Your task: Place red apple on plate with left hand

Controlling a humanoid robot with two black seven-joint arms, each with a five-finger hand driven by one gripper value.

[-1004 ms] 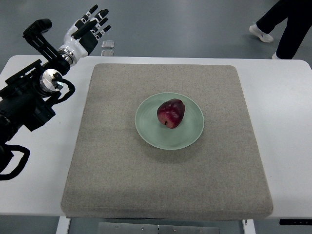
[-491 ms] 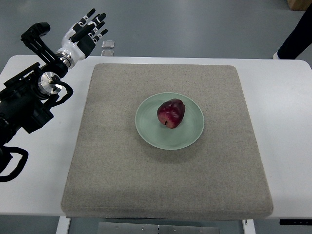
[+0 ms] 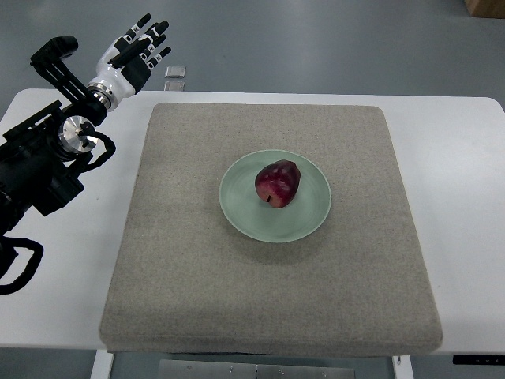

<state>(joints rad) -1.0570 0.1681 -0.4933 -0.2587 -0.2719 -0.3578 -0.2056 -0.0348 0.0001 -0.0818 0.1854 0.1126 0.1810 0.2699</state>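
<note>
A dark red apple (image 3: pixel 277 184) lies on the pale green plate (image 3: pixel 309 218) in the middle of the grey mat. My left hand (image 3: pixel 138 49) is raised over the table's far left corner, well away from the plate, with its fingers spread and nothing in them. Its black arm comes in from the left edge. The right arm does not show.
The grey felt mat (image 3: pixel 197 284) covers most of the white table (image 3: pixel 465 205). A small clear object (image 3: pixel 175 72) lies on the floor just beyond the table's far edge, near my left hand.
My left hand has drifted slightly left and away from the plate. The person walking at the top right has left the picture. The apple and plate have not moved.
</note>
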